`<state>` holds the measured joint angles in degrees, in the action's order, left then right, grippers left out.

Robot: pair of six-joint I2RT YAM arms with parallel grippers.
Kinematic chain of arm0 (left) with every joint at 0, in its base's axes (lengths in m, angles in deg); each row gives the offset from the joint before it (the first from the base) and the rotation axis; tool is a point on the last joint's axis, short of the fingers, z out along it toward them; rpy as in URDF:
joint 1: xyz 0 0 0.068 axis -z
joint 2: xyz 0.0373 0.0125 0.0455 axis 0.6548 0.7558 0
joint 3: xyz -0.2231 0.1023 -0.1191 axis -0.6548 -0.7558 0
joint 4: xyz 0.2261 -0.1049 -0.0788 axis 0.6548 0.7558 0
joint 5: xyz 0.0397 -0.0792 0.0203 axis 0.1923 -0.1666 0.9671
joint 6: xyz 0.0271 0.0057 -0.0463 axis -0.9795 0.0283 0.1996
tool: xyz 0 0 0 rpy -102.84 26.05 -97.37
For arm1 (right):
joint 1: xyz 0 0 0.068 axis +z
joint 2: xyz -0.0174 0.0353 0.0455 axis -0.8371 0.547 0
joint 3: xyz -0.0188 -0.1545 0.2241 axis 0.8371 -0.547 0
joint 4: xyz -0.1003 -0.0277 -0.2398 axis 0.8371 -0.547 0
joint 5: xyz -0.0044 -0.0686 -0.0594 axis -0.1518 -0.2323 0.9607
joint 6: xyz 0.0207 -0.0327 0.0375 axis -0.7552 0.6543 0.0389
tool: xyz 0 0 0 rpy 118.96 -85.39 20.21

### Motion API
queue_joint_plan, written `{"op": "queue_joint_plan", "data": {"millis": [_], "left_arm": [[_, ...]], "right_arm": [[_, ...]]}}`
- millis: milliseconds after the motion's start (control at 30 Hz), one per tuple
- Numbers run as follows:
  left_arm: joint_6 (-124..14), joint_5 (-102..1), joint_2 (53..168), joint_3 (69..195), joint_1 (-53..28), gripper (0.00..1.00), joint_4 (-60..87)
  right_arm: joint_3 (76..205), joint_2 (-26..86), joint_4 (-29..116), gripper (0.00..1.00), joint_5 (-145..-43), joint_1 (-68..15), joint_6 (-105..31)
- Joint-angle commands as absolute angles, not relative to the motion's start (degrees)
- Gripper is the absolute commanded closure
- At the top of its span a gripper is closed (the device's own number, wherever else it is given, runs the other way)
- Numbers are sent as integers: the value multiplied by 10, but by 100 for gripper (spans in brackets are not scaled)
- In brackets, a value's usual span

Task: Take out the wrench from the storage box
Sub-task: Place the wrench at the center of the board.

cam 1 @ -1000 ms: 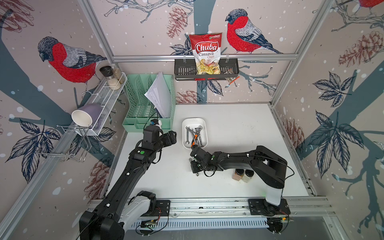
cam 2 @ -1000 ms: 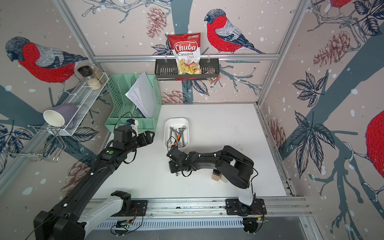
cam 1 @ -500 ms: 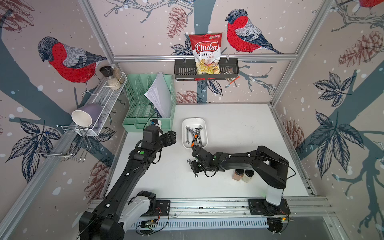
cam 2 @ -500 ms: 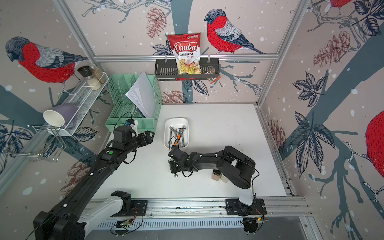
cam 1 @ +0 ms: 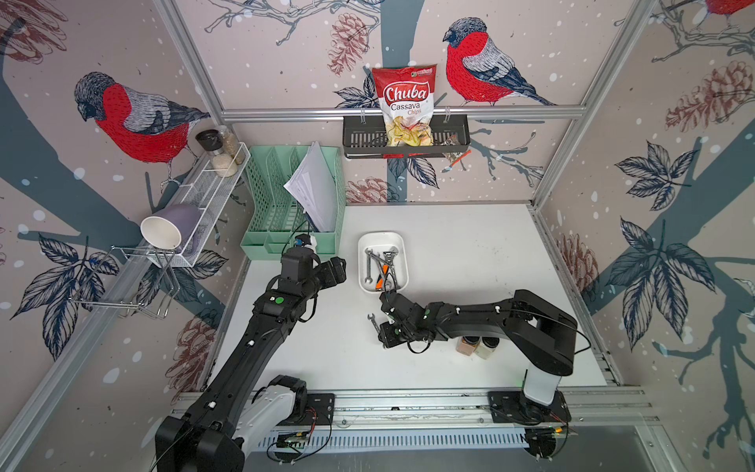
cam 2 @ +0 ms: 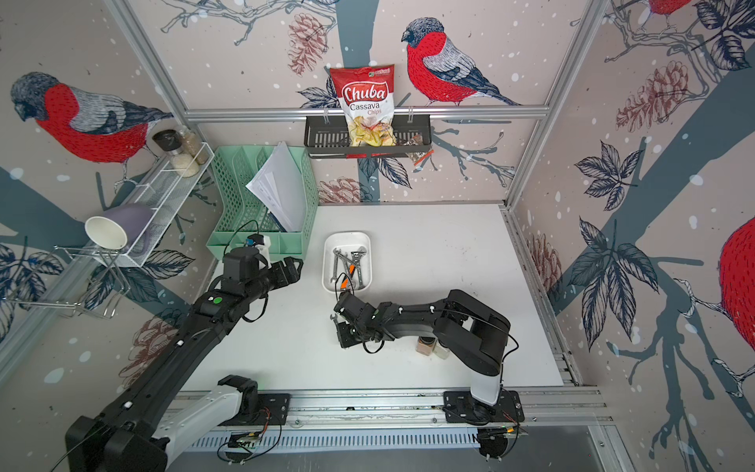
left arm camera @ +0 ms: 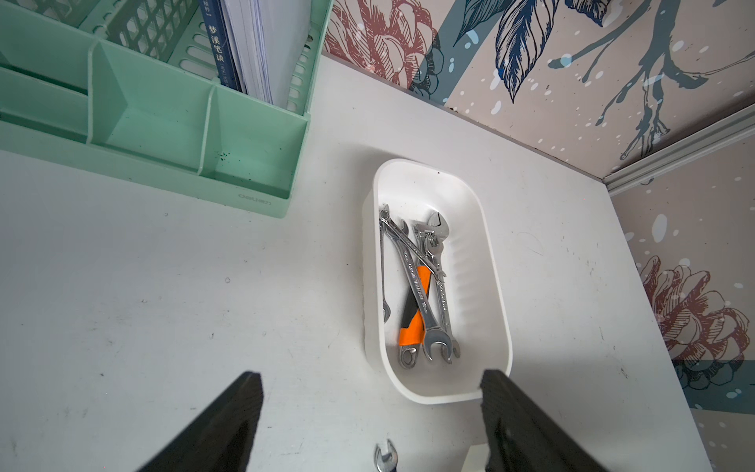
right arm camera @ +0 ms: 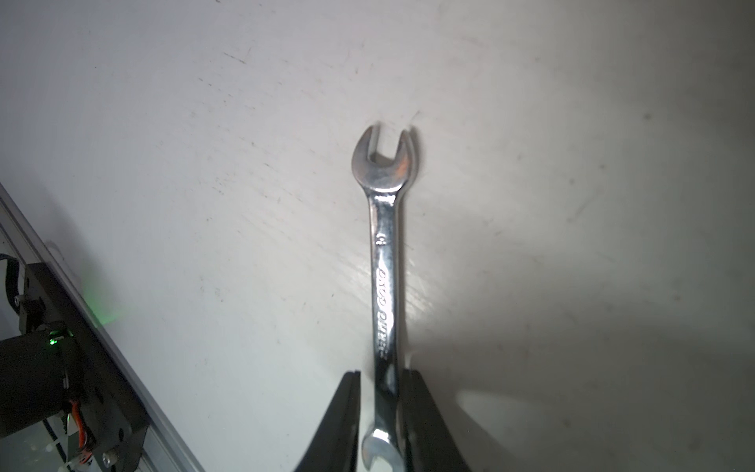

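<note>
Your right claw [right arm camera: 380, 374] stands slightly apart around the shank of the slim chrome open-end wrench [right arm camera: 384, 265], with a gap showing beside one finger. The wrench lies flat on the white surface [right arm camera: 204, 163], outside the shallow white plastic storage box [left arm camera: 470, 294] and near its short end. Other wrenches [left arm camera: 416, 286] lie crossed inside the box. Your left claw [left arm camera: 371, 376] hangs wide apart and empty near the box.

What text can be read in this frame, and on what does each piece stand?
"Chuba Cassava Chips": red chip bag.
"梦溪笔谈": blue book spine.
Embossed mark on the green organizer: too faint to read.
Stamping on the wrench: blurred, unreadable.
</note>
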<state>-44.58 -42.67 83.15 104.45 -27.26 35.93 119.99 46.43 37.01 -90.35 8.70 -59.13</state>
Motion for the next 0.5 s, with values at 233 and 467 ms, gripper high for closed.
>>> {"op": "queue_joint_plan", "data": {"millis": [233,467], "left_arm": [[-455,-423,832,1043,-272,12,360],[-455,-423,832,1043,-272,12,360]], "right_arm": [[1210,477,311,75,-925,100,-590],[1221,486,311,75,-926,106,-586]]}}
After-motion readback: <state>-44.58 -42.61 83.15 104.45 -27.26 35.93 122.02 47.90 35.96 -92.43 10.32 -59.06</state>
